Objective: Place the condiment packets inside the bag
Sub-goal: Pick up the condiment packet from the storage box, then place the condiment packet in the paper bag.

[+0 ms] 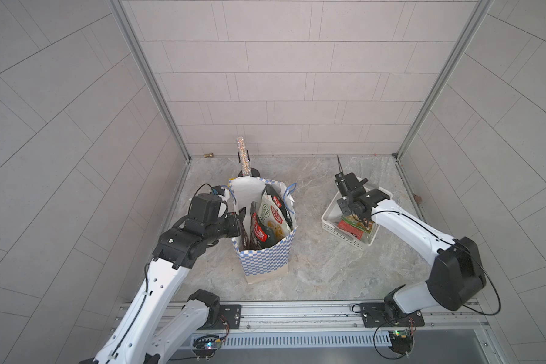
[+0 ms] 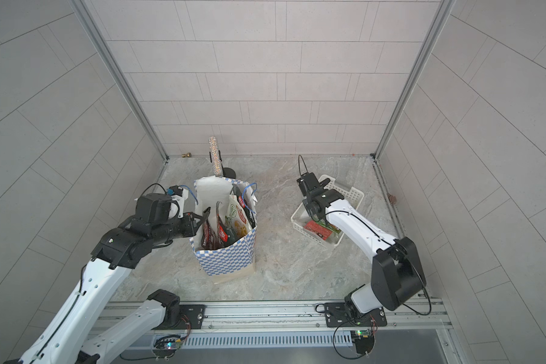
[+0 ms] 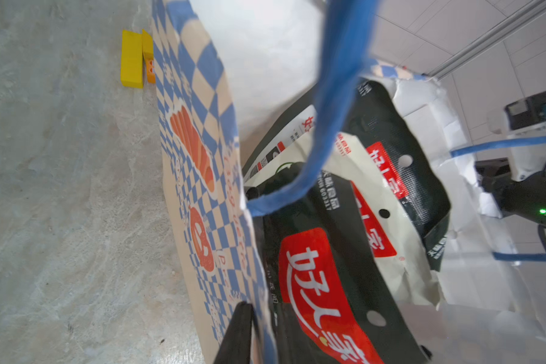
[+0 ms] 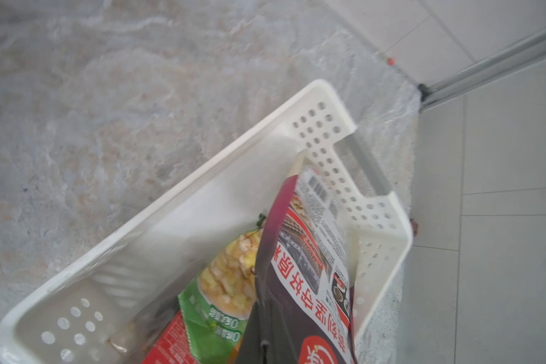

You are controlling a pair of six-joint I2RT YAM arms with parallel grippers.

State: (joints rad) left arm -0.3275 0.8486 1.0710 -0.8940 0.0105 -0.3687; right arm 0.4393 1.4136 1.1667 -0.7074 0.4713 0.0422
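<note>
The blue-and-white checked bag (image 1: 265,261) (image 2: 227,261) (image 3: 196,157) stands upright in mid-table with several condiment packets (image 1: 270,220) (image 2: 234,217) (image 3: 312,283) upright inside. My left gripper (image 1: 242,217) (image 2: 204,216) (image 3: 259,340) is at the bag's left rim, slightly open, with the paper wall between its fingers. My right gripper (image 1: 364,222) (image 4: 265,343) reaches down into the white basket (image 1: 328,217) (image 4: 202,182) and is shut on a dark maroon packet (image 4: 309,261), tilted up from the basket. A green packet (image 4: 215,312) and a red one (image 1: 349,228) lie below it.
A glittery post on a black base (image 1: 243,154) stands just behind the bag. A yellow block (image 3: 132,58) lies on the table behind the bag. Tiled walls close in the back and sides, and a metal rail (image 1: 297,312) runs along the front.
</note>
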